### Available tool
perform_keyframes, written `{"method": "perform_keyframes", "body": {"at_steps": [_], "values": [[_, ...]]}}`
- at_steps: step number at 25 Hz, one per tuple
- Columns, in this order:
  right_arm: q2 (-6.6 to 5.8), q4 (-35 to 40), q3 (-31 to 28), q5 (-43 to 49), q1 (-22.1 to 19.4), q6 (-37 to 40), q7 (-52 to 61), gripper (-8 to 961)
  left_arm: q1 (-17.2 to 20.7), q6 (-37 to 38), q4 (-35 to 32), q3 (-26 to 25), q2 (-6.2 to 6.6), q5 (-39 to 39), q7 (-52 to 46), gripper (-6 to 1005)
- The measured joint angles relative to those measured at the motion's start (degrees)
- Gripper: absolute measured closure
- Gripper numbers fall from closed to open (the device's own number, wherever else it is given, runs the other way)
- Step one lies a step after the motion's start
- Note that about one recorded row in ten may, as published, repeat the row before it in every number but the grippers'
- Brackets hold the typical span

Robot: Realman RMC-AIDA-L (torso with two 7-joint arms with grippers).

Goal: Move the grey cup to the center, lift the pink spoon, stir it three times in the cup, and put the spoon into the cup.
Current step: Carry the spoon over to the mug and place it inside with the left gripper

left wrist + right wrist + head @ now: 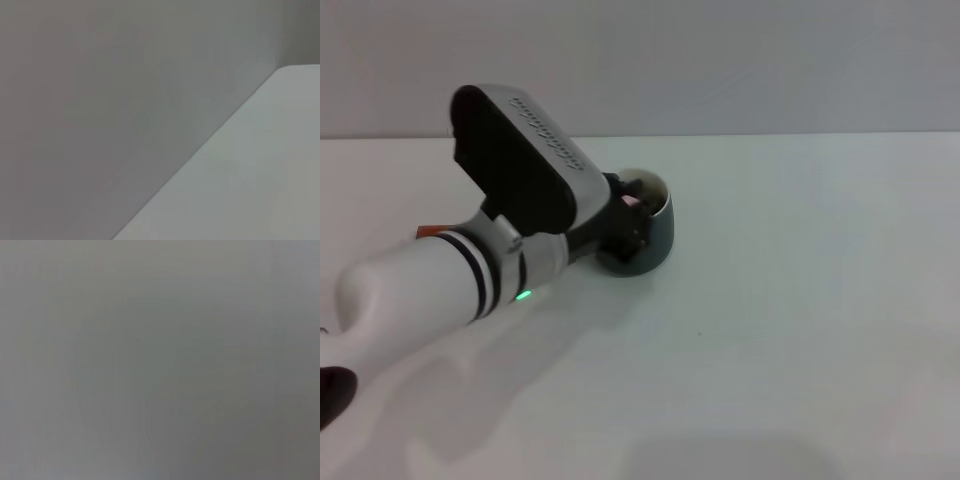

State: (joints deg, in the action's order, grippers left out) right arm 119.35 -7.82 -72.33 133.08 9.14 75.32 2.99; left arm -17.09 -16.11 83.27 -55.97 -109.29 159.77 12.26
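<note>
Apparently the left hand [628,212], grip unreadable, hovers over the rounded slate-grey ceramic cup [650,240]; a sideways nudge could tip it across the white worktop [800,300].

Left arm [430,275] reaching in from the near-left corner of the head view, stretched diagonally toward the grey cup [655,235]. White forearm with dark bands and a small green light at the wrist; a long black-and-white housing angled up and away above it. Left gripper [628,215] at the cup's near-left rim, dark fingers pressed close against the mouth of the cup, a speck of pink showing between them; whether they are open or closed on something can't be read. Right arm not in sight anywhere in the head view; nothing of its fingers in its own wrist view.
</note>
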Motion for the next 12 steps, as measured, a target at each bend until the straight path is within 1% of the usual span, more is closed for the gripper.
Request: {"method": "perform_keyframes", "body": {"at_steps": [1,2,3,4,5,8,9,10,12], "values": [[0.0,0.0,0.0,0.0,0.0,0.0,0.0,954,0.2,-0.8,0.0,-0.3,-0.72,-2.5,3.6,782],[0.0,0.0,0.0,0.0,0.0,0.0,0.0,954,0.2,-0.8,0.0,-0.3,-0.72,-2.5,3.6,780],[0.0,0.0,0.0,0.0,0.0,0.0,0.0,954,0.4,-1.4,0.0,-0.7,-1.06,-3.6,5.5,779],[0.0,0.0,0.0,0.0,0.0,0.0,0.0,954,1.2,-2.6,0.3,-1.9,-1.76,-5.7,8.7,778],[0.0,0.0,0.0,0.0,0.0,0.0,0.0,954,1.2,-2.6,0.3,-1.9,-1.76,-5.7,8.7,776],[0.0,0.0,0.1,0.1,-0.1,0.0,0.0,954,3.0,-4.0,0.6,-4.5,-2.81,-8.8,13.6,771],[0.0,0.0,0.1,0.1,0.0,0.0,0.0,954,4.2,-4.4,0.8,-6.0,-3.31,-11.1,17.0,770],[0.0,0.0,0.1,0.1,0.0,0.0,0.0,954,4.2,-4.4,0.8,-6.0,-3.31,-11.1,17.0,769],[0.04,0.0,0.1,0.1,0.2,0.0,0.0,954,5.4,-5.0,0.9,-7.9,-4.0,-14.0,20.8,766]]}}
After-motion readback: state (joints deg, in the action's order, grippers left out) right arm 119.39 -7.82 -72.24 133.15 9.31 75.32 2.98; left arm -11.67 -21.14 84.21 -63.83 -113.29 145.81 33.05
